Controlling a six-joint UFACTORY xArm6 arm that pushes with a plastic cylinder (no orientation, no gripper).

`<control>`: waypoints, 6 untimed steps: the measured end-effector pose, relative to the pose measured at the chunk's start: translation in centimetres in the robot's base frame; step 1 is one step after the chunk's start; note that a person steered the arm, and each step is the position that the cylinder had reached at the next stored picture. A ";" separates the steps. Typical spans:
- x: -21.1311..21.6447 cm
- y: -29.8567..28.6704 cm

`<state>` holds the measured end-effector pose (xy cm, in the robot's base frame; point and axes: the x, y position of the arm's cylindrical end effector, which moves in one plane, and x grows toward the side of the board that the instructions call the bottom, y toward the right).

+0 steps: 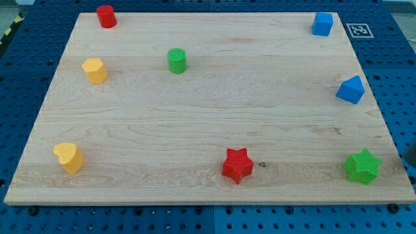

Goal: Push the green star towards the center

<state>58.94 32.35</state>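
Wooden board [208, 97] on blue pegboard: the green star [361, 166] sits at its bottom-right corner. Our tip [409, 162] barely shows at the view's right edge, holding nothing. A glancing push could slide the star off.

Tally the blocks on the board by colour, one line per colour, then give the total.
Red: 2, a cylinder and a star
Yellow: 2, one above the other at the view's left
Green: 2, a cylinder and the star
Blue: 2, a cube and a wedge-like block
Total: 8
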 end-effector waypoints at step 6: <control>0.7 -9.5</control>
<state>59.67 22.87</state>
